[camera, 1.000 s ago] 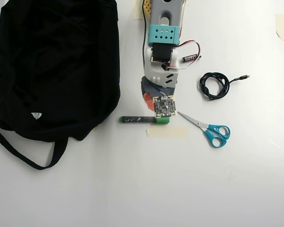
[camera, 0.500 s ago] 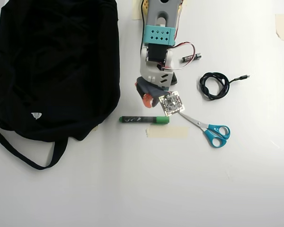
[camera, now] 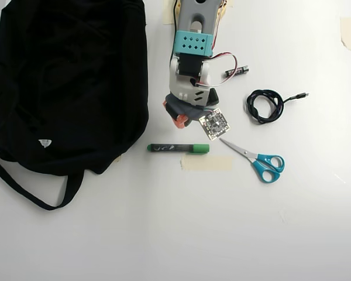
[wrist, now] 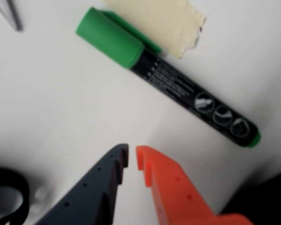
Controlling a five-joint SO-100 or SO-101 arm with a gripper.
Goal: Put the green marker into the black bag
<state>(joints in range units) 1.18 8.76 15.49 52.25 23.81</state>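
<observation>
Bag first, left to right: black bag (camera: 64, 82) fills the upper left of the overhead view; green marker (camera: 178, 148) lies flat on the desk just right of it at centre, cap beside the tape strip (camera: 206, 163). Jaws (wrist: 132, 157) are nearly together, empty, short of the barrel. They should be opened and lowered across mid-barrel. Versus a second ago, the arm has been pulled back up-frame, off the cap.
</observation>
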